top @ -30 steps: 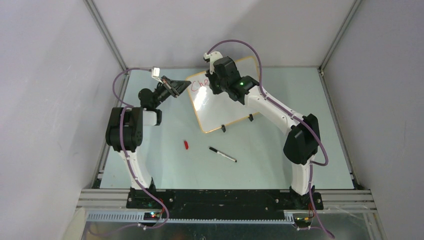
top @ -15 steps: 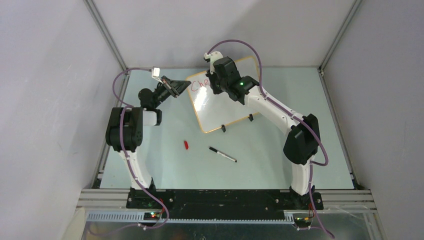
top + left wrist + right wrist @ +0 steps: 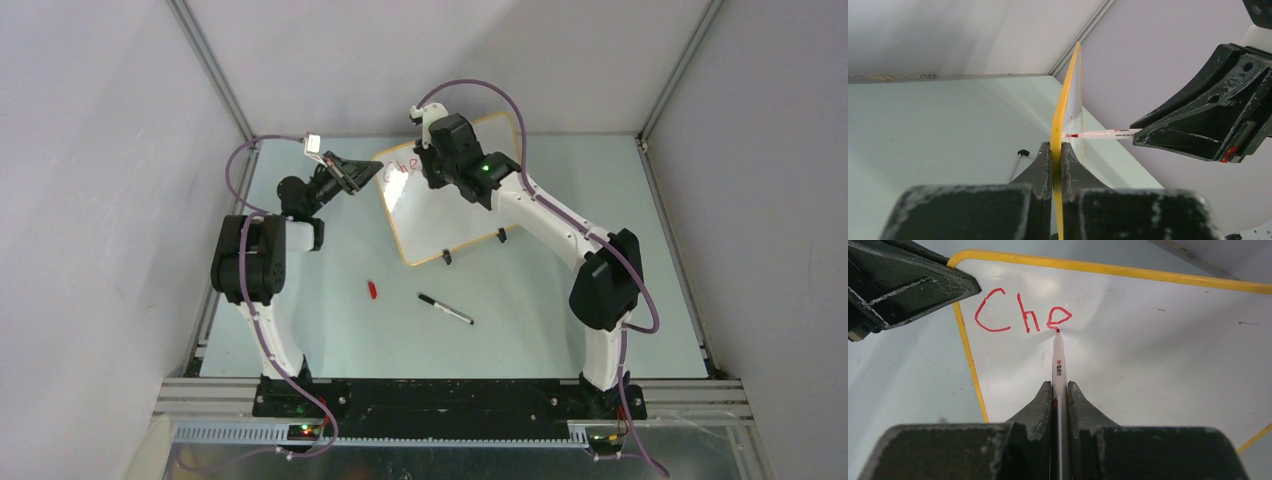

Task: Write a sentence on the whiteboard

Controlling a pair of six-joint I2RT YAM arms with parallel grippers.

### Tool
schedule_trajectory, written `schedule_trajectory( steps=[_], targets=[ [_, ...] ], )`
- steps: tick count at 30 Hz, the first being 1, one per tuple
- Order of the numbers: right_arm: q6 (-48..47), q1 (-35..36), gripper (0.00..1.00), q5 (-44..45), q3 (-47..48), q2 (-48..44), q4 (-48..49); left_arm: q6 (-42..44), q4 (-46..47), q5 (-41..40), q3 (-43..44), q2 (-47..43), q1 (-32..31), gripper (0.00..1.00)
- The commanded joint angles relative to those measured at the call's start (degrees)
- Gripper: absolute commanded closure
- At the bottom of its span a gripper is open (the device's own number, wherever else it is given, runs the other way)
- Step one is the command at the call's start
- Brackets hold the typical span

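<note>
Grey walls box in a pale green bench (image 3: 330, 330), and we start at its near edge, where both arm bases are bolted. Just ahead, loose on the bench, lie a slim black-and-white pen (image 3: 446, 309) and, a little to its left, a small red cap (image 3: 372, 290), most likely pulled off the marker in play.

Further in, the large glossy white whiteboard (image 3: 440, 215) with its thin orange-yellow rim stands tilted on two small black clip feet (image 3: 447, 257). The left claw (image 3: 1056, 150) is pinched tight on the board's left rim. That looks like a bracing hold, steadying the panel so it doesn't slide or tip back under writing pressure.

Now the right claw (image 3: 1060, 387): it's closed narrow around a slender white-barrelled red marker (image 3: 1057, 360). The barrel runs straight out between the fingers so the tip meets the surface head-on. The tip is touching the board at the lower left of an "e".

The sentence (image 3: 1020, 315), in red handwritten letters, sits at the board's top-left corner, close beside the left claw, and reads "Che". That's three letters, so my call is we're early and mid-word, with nearly all the white surface unused. The next stroke wants light, even pressure; push too hard and the board could flex against that one-sided clamp.
</note>
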Motion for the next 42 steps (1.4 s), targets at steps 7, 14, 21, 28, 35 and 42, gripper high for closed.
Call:
schedule_trajectory(
  steps=[7,14,21,28,35,42],
  targets=[
    [-0.8,-0.3,1.00,0.5,-0.9,-4.2,1.2,5.5,1.4,3.5,-0.5,-2.3,-1.4,1.00],
    [0.8,-0.7,1.00,-1.3,-4.3,-8.1,4.5,5.4,1.3,3.5,-0.5,-2.4,-1.4,1.00],
    [2.6,-1.1,1.00,-1.5,-5.9,-11.0,5.2,5.1,1.3,2.9,-0.8,-2.6,-1.4,1.00],
    [5.0,-2.0,1.00,-3.6,-8.7,-13.5,8.2,5.0,1.8,2.6,-1.1,-2.9,-1.4,1.00],
    [3.9,-2.0,1.00,-4.2,-12.5,-15.9,9.3,7.5,-0.5,1.6,-2.0,-4.0,-1.4,1.00],
    [3.0,-2.5,1.00,-6.6,-14.2,-18.1,7.6,8.4,-3.0,1.3,-1.0,-2.9,-1.5,1.00]
  ],
)
